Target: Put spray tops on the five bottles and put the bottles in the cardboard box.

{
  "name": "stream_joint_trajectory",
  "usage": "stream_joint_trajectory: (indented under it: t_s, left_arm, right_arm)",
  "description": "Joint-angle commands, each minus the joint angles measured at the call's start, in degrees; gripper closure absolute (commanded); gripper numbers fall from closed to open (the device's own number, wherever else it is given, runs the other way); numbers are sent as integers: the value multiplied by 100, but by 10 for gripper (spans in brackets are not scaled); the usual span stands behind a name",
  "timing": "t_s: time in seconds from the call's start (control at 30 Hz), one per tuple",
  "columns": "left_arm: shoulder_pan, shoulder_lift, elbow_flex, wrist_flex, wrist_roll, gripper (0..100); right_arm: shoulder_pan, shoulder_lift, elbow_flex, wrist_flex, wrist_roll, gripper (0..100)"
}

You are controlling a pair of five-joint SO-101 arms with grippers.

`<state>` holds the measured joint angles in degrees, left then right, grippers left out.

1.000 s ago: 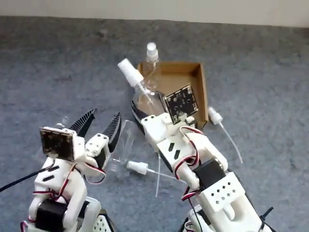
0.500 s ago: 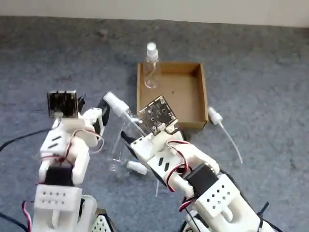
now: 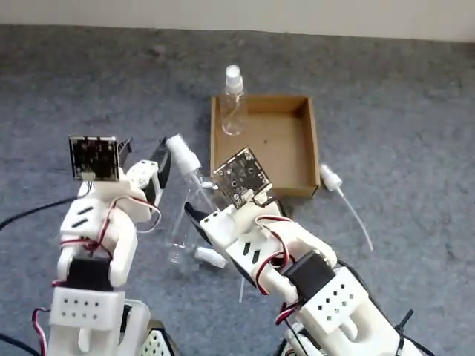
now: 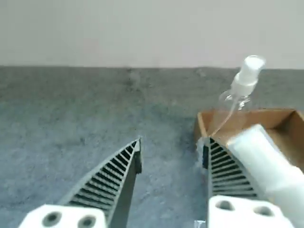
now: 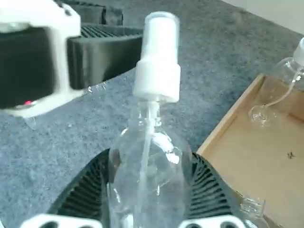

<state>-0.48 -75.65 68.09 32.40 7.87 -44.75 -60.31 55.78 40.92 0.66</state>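
Observation:
My right gripper (image 5: 151, 164) is shut on a clear bottle (image 5: 148, 183) that wears a white spray top (image 5: 157, 59). In the high view this held bottle (image 3: 195, 183) tilts up left of the cardboard box (image 3: 303, 148), its spray top (image 3: 182, 153) next to my left gripper (image 3: 142, 158). My left gripper (image 4: 172, 147) is open with nothing between its fingers; the spray top (image 4: 266, 164) sits just outside one finger. A capped bottle (image 3: 233, 104) stands in the box's far left corner. A bare clear bottle (image 3: 177, 231) lies on the carpet between the arms.
One loose spray top (image 3: 211, 257) lies on the carpet by the right arm. Another spray top (image 3: 331, 179) with a long tube lies right of the box. Grey carpet (image 3: 401, 104) covers the table.
My right arm swung the capped bottle from over the box leftward, to beside the left gripper. The left arm moved forward toward it.

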Motion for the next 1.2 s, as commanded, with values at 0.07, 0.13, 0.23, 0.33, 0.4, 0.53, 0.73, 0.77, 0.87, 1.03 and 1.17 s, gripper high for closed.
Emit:
stream_joint_trajectory:
  t_s: [0.07, 0.13, 0.23, 0.33, 0.4, 0.53, 0.73, 0.77, 0.87, 1.03, 1.17]
  left_arm:
    - [233, -875, 207, 88, -53, 812]
    - [233, -1086, 251, 290, -53, 812]
    - [233, -1402, 259, 519, -53, 812]
    - [189, -1543, 268, 589, -53, 812]
    - [-4, -1569, 268, 571, -53, 812]
    - [-585, -1569, 207, 580, 0, 812]
    - [-541, -1534, -541, 1037, 167, 807]
    - [-462, -1481, -699, 1152, 167, 807]
    - [-303, -1024, -1121, 1301, 167, 807]
    - [-365, 295, -1798, 1292, 149, 807]
    - [-840, 1288, -2343, 1292, 149, 809]
  right_arm:
    - [-40, -48, -75, -312, 9, 995]
    - [-4, -48, 22, -655, 9, 995]
    - [-4, -48, 207, -971, 9, 995]
    - [13, -84, 233, -998, 9, 995]
    - [171, -101, 233, -971, 9, 995]
    - [541, -101, 233, -963, 176, 995]
    - [549, -101, 611, -998, 571, 995]
    - [549, -101, 655, -1007, 580, 995]
    - [541, -101, 673, -1007, 580, 995]
    - [207, -101, 681, -971, 1020, 995]
    - [189, -110, 673, -963, 1204, 995]
